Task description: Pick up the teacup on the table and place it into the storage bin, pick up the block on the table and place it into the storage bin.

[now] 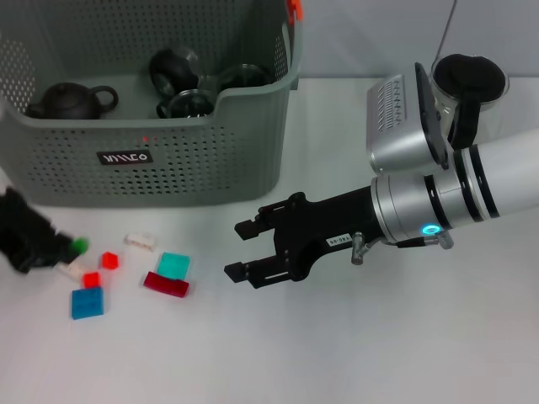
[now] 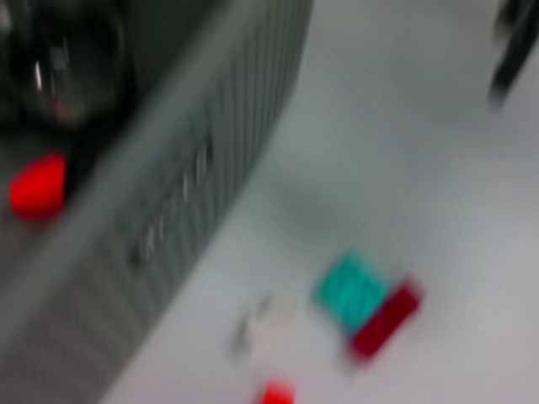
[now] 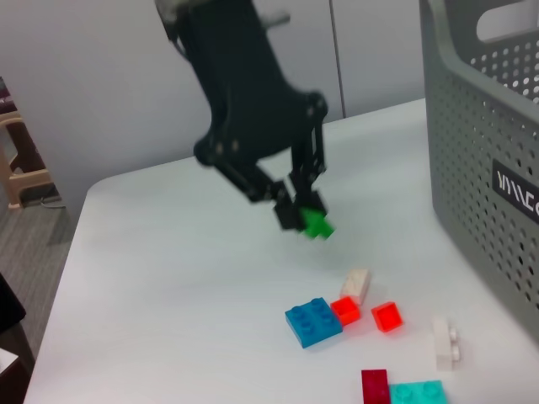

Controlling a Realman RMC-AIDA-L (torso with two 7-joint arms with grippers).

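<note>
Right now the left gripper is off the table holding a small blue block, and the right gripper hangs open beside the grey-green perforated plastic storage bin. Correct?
One thing is off: the block in the left gripper is green, not blue. The right wrist view shows the small green block pinched at its fingertips above the table; the blue block lies on the table. The right gripper does hang open by the grey-green perforated storage bin.

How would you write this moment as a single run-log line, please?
left gripper: shut on green block, above table | right gripper: open, idle beside loose blocks | storage bin: teapot, cups inside
</note>
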